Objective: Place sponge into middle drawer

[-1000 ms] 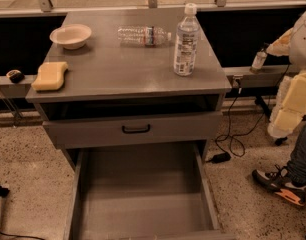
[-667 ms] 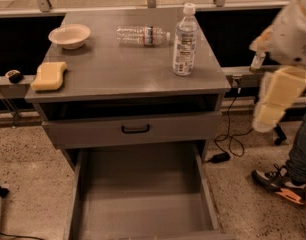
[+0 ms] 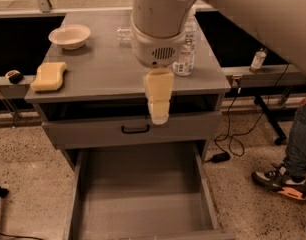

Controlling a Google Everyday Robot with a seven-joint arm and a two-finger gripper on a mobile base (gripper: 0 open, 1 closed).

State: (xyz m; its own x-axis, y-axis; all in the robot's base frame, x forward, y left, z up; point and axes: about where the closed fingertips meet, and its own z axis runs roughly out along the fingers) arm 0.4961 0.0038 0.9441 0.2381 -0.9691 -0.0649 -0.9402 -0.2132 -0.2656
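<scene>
Gripper over front edge, sponge on tabletop, drawer open.
Gripper (image 3: 159, 115) hangs pointing down at the middle of the tabletop's front edge, above the open middle drawer (image 3: 143, 199); spread or pressed together: cannot tell. Sponge (image 3: 49, 76) lies flat at the front-left corner by the left edge, well apart from the gripper. White bowl (image 3: 69, 36) sits at the back-left corner. Upright water bottle (image 3: 187, 56) stands toward the right edge, partly hidden by the arm. Closed drawer front with black handle (image 3: 135, 129) sits under the tabletop.
</scene>
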